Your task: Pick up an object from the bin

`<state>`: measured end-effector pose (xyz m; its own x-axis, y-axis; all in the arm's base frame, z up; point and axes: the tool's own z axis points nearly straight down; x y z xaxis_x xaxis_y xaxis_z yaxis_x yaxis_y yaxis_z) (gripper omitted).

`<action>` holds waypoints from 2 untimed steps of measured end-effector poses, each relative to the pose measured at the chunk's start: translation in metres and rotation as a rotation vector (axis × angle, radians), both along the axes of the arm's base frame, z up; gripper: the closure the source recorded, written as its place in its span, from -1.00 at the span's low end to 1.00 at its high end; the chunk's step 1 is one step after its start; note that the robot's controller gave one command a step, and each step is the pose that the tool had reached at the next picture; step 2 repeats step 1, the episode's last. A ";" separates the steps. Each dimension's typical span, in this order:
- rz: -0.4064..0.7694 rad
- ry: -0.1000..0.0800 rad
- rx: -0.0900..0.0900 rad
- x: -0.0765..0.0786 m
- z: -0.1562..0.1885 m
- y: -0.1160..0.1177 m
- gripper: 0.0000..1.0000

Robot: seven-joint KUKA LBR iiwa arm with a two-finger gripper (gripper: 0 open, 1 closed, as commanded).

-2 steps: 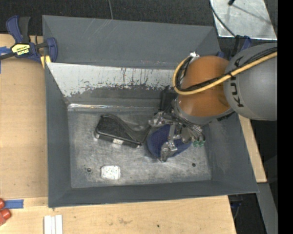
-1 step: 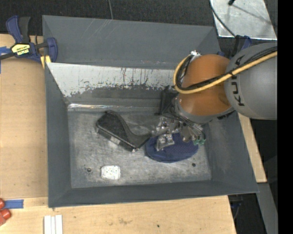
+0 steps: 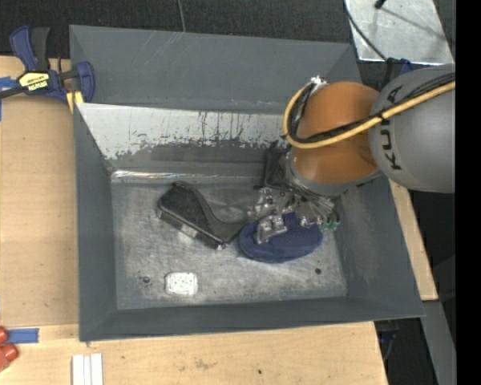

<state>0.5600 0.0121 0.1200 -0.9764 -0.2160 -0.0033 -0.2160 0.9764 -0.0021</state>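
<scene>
The gripper [image 3: 269, 221] is low inside the grey bin [image 3: 94, 239], at about 3 o'clock on the bin floor. It hangs under the orange wrist cover [image 3: 337, 135] of the arm [image 3: 417, 135], which comes in over the bin's 2 o'clock corner. It sits on the upper left edge of a flat, rounded dark blue thing [image 3: 293, 247], which lies at about 4 o'clock close to the right wall. Metal parts of the gripper overlap that rim, but whether it is apart, together or clamped on the blue thing cannot be told from this angle. Just beside it toward 9 o'clock lies a black angular thing [image 3: 188, 211], bent like a boot. Its long end points to 10 o'clock, and its lower tip touches or nearly touches the blue thing's left edge. A small white speckled block [image 3: 180, 283] lies apart at 7 o'clock, near the front wall. The floor is bare along the left wall at 9 o'clock. It is also bare along the front edge at 6 o'clock, between the white block and the blue thing. The back edge at 12 o'clock is open as well, left of the wrist.
</scene>
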 end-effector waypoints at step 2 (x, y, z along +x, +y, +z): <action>0.463 -0.006 -0.002 -0.004 0.143 -0.018 1.00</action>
